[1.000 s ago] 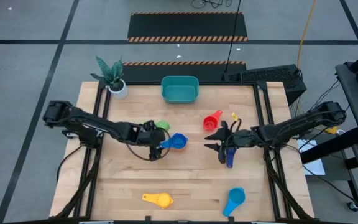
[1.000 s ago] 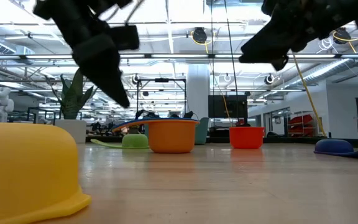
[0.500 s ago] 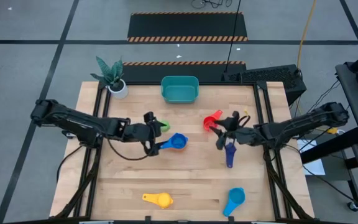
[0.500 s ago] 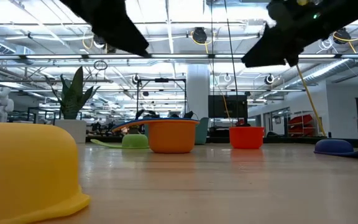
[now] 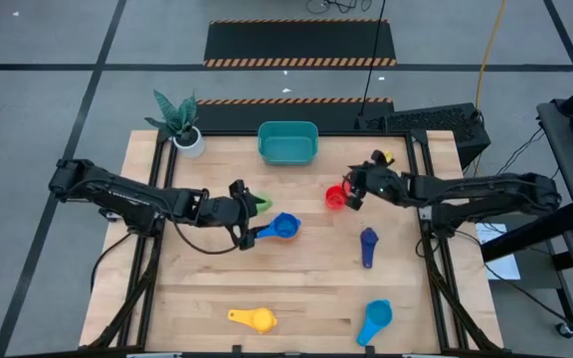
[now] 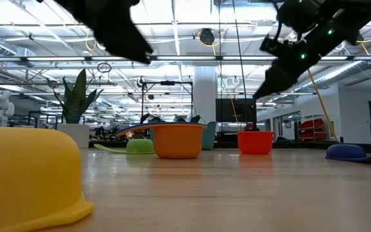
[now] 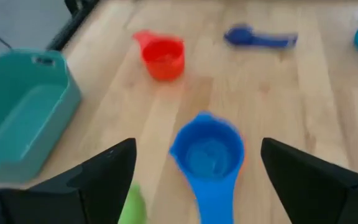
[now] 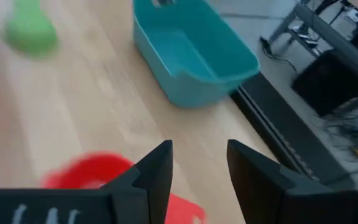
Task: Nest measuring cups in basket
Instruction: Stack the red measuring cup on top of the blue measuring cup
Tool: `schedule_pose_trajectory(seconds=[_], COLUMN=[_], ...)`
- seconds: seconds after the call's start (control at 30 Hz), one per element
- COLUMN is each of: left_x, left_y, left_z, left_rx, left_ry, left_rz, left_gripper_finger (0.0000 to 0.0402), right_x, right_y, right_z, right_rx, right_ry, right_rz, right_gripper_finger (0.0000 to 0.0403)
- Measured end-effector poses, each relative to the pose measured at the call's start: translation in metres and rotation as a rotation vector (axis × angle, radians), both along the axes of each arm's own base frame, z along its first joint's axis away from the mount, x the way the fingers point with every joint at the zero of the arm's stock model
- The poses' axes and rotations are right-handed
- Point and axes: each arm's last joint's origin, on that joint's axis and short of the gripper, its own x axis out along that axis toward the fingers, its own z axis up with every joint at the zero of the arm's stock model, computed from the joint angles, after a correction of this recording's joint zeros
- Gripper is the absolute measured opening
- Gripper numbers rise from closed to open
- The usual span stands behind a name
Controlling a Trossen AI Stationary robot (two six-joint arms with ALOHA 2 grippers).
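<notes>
a: why is everything scattered like this?

b: only the blue cup is nested so far. the teal basket (image 5: 287, 142) sits empty at the middle of the tabletop's (image 5: 296, 288) far edge, and the cups lie scattered: red cup (image 5: 338, 195) toward the right edge, navy cup (image 5: 368, 245) nearer than it, blue cup (image 5: 280, 228) mid-tabletop with the green cup (image 5: 258, 202) just beside it, yellow cup (image 5: 254, 318) and light blue cup (image 5: 375, 320) along the near edge. the orange one shows under the blue one.

a: and your arms?

b: my right end effector (image 5: 352, 189) hovers above the red cup, fingers parted and empty, arm reaching in low from the right edge. my left end effector (image 5: 240, 211) hangs raised over the blue cup's handle, fingers spread wide, holding nothing, arm stretched in from the left edge.
</notes>
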Motion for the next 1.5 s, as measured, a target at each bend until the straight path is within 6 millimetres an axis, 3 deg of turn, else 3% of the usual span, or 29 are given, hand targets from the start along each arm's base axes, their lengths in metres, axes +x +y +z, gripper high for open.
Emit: schedule_pose_trajectory(seconds=[0.17,0.47,0.97,1.23,1.5], left_x=[0.002,0.008,0.012,0.012,0.012], left_y=[-0.007,-0.007,0.003,0.008,0.004], left_z=[0.001,0.01,0.016,0.015,0.015], left_rx=[0.006,0.111,0.226,0.221,0.215], left_ry=[-0.021,-0.106,-0.139,-0.133,-0.137], left_rz=[-0.032,-0.099,-0.122,-0.104,-0.114], left_gripper_finger=[0.0347,0.0347,0.0347,0.0347,0.0347], right_x=[-0.006,-0.014,0.008,0.015,0.008], right_y=[-0.013,-0.039,-0.094,-0.097,-0.08], right_z=[-0.011,-0.017,-0.037,-0.058,-0.046], right_rx=[0.006,0.082,0.353,0.432,0.52], right_ry=[0.124,0.08,0.041,0.207,0.234], right_rz=[-0.047,-0.242,-0.018,0.022,-0.016], right_gripper_finger=[0.0161,0.0177,0.0127,0.0106,0.0089])
